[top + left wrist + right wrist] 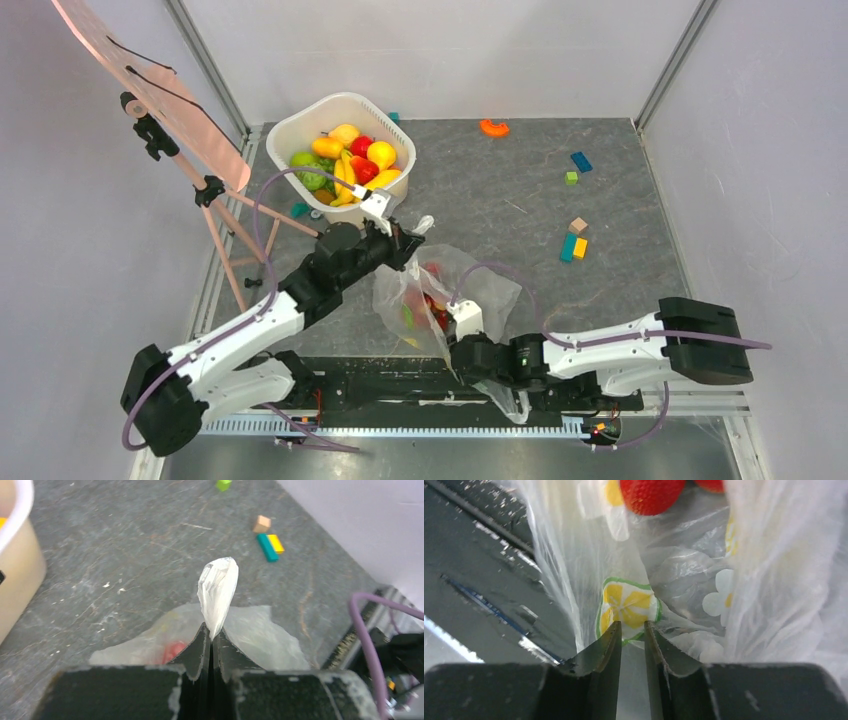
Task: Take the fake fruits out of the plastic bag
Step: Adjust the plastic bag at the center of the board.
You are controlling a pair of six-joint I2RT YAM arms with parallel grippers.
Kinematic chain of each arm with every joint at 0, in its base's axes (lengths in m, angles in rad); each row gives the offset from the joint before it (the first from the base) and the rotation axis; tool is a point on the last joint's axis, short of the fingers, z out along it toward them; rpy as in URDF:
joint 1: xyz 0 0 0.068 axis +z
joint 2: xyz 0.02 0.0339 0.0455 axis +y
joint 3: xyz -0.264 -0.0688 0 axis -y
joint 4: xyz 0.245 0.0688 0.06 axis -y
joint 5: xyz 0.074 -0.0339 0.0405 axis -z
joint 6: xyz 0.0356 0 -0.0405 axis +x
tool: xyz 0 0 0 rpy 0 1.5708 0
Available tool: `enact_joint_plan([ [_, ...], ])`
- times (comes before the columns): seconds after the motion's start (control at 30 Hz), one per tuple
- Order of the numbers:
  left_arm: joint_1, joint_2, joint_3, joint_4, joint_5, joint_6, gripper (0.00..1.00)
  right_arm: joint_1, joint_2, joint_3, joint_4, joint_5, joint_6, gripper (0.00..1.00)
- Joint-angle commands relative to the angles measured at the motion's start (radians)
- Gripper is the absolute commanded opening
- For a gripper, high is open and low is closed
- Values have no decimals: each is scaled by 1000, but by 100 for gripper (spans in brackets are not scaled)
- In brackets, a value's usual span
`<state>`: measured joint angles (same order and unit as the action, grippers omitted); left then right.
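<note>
The grey table (620, 190) lies under both arms. A white tub (290, 125) sits just ahead of the left end effector (211, 632), on its left side. It is full of yellow, red and green toy fruit.

The plastic bag (490, 290) is thin and see-through. It hangs between the two end effectors, below the left one and right in front of the right one. The left end effector is squeezed tight on a twisted handle (217, 587) of the bag. The handle sticks up past its fingertips.

The right end effector (633, 630) pokes into the bag's low side. Its fingers are a tiny bit apart, and bag plastic shows in the gap. I cannot tell if it is pinching the plastic.

The fake fruits (432, 300) are inside the bag. A red strawberry (651, 492) sits ahead of the right fingertips, farther in. A round yellow shape with a green edge (628, 605) is just past the tips.

Small toy blocks (574, 243) lie well off to the right of the left end effector.
</note>
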<state>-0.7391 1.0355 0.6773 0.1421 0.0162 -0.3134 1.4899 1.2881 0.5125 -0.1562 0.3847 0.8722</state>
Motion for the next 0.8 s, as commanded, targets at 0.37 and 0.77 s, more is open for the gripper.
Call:
enact_joint_plan([
  [0.37, 9, -691, -519, 324, 479, -265, 2, -259, -96, 134, 59, 77, -263, 31],
  [0.77, 9, -742, -539, 194, 538, -240, 2, -319, 44, 262, 169, 57, -372, 39],
])
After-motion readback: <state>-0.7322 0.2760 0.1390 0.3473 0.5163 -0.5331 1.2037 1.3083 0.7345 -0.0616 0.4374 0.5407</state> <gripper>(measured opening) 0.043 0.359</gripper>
